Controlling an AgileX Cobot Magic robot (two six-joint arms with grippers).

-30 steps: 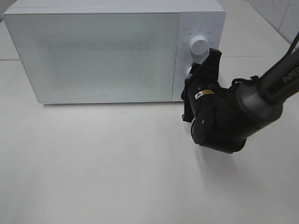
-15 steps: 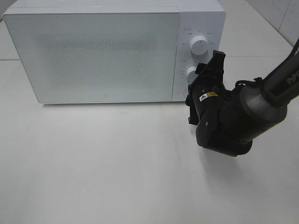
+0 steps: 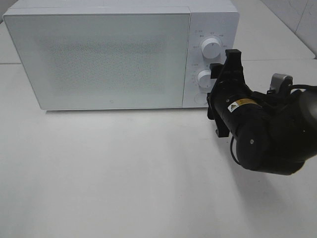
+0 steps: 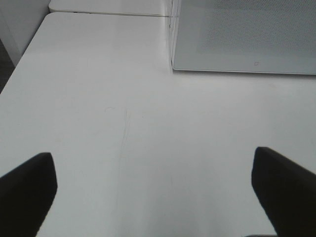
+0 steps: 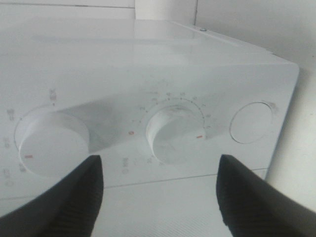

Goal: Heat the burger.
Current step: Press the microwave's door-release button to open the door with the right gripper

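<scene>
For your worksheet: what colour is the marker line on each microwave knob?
Red marker line, best seen in the right wrist view.

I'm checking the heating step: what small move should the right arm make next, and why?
Probably draw the right pincer straight back from the microwave. Its jaws stand open in front of the lower dial, gripping nothing, and the door is shut, so the dial work looks finished.

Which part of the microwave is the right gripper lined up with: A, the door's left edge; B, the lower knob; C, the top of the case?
B: in the right wrist view the lower knob sits centred between the open jaws of the right gripper.
</scene>
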